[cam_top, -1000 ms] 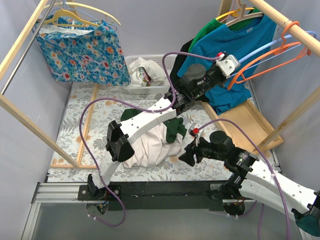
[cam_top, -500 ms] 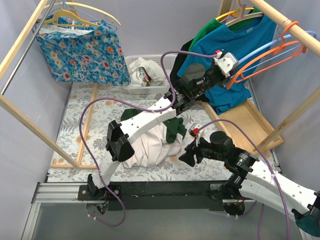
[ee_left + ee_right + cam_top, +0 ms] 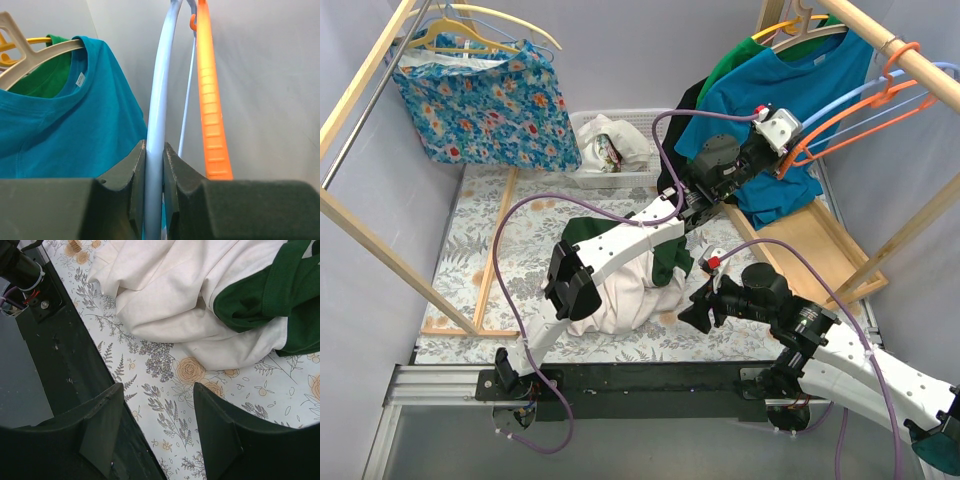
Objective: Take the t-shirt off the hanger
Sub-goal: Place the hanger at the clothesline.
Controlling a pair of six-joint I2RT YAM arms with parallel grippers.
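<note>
Left claw (image 3: pixel 154 165) is pinching the pale blue hanger (image 3: pixel 157 95); right claw (image 3: pixel 157 390) is gaping wide; upper-centre basket (image 3: pixel 620 181) is holding crumpled cloth (image 3: pixel 610 140).

a floral-print table (image 3: pixel 460 250) carries a heap of cream and green cloth (image 3: pixel 620 300), a white basket (image 3: pixel 620 180) and wooden rack feet (image 3: pixel 495 250).

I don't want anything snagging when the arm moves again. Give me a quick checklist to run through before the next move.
1. Left claw shut on the pale blue hanger: ok.
2. No garment on the visible part of that hanger: ok.
3. White and green t-shirt lying in a heap on the table: ok.
4. Right claw open, holding nothing, above the table beside the heap: ok.
5. Pale blue hanger's hook seated on the wooden rail: cannot tell.
</note>
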